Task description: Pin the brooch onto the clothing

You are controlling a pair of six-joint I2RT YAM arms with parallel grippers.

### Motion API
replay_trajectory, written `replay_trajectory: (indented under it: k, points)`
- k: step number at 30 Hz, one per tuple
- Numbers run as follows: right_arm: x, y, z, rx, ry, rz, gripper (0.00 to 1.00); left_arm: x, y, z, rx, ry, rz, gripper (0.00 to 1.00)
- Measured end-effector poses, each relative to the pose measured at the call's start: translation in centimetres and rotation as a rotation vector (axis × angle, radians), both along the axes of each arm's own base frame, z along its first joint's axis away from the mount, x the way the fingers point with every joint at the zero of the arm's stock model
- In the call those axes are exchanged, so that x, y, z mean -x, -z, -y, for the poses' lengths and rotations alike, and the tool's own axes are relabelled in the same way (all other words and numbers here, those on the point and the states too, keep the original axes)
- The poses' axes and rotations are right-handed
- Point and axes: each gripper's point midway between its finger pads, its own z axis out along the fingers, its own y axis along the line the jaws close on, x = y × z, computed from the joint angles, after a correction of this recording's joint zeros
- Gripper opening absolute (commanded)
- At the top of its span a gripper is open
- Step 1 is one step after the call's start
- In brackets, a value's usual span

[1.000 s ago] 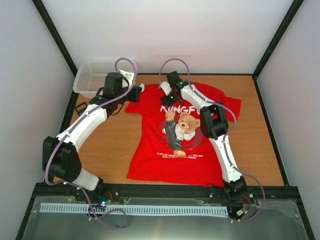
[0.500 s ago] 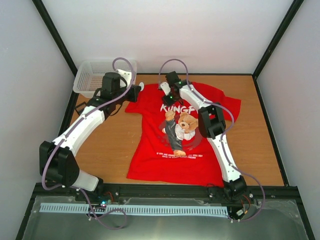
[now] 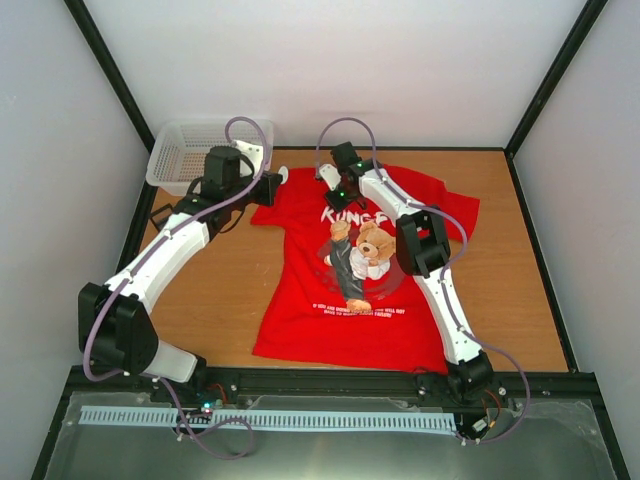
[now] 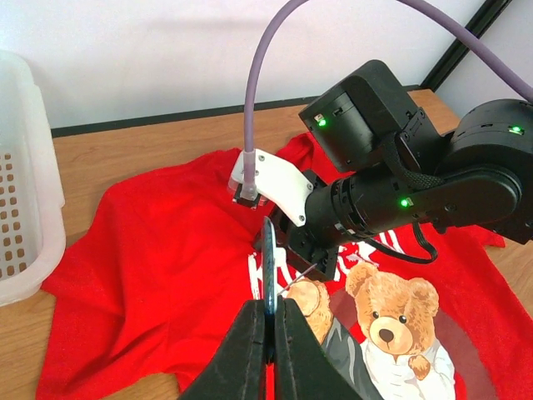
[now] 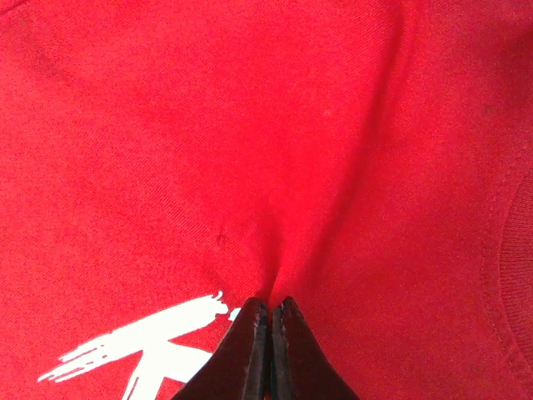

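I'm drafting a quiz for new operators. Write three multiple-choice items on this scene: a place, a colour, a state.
1. Where is the basket? A) far left corner of the table B) mid-table C) near right corner
2. What colour is the T-shirt? A) blue B) red C) green
3. What state is the right hand in? A) wide open B) shut on the basket C) shut, pinching T-shirt fabric
Answers: 1 A, the top view shows it there; 2 B, red in every view; 3 C, fabric puckers at its closed fingertips, while the left hand grips the brooch.
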Motion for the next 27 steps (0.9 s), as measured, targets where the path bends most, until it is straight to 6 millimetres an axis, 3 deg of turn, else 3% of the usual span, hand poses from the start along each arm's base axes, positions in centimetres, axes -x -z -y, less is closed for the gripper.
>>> replay_trajectory:
  k: [9, 18, 27]
  points:
    - [0.3, -1.3, -1.1, -0.124, -0.045, -0.019, 0.03, -1.4, 0.3, 0.0, 0.05, 0.036, 0.011, 0.01]
    - [0.8, -4.5, -1.1, -0.277, -0.097, 0.007, 0.03, -4.4, 7.8, 2.0, 0.048, 0.131, -0.079, 0.01]
    - [1.9, -4.8, -2.2, -0.349, -0.178, 0.006, 0.03, -7.9, 10.2, 4.7, 0.045, 0.287, -0.035, 0.01]
